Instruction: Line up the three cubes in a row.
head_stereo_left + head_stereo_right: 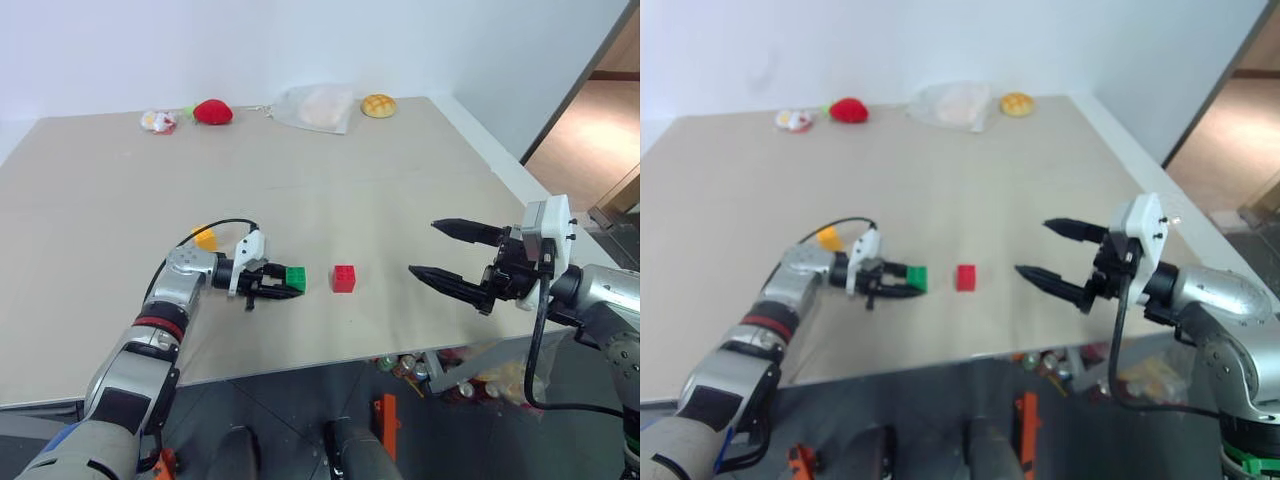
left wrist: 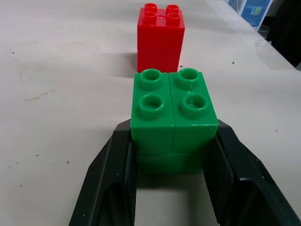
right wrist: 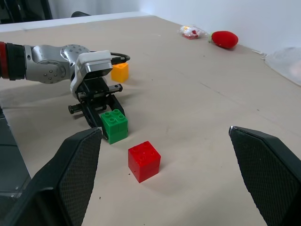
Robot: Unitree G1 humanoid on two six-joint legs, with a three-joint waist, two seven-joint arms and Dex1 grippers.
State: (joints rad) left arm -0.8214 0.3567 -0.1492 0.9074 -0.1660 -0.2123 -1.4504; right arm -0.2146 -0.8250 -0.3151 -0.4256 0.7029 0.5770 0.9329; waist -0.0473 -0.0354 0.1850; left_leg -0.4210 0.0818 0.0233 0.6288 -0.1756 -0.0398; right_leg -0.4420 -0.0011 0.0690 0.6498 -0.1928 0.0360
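Green cube (image 1: pixel 296 278), which we see clamped in the left gripper (image 1: pixel 278 283) low over the worktop (image 1: pixel 400 170), lies just left of the red cube (image 1: pixel 344 278); yellow-orange cube (image 1: pixel 205 238) sits far-left, right gripper (image 1: pixel 440 255) spread empty.

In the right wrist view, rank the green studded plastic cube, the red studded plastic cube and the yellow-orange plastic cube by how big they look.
1. Red cube, nearest the camera.
2. Green cube, nearly alike.
3. Yellow-orange cube, farthest.
Distance makes the difference; I cannot rank their true sizes.
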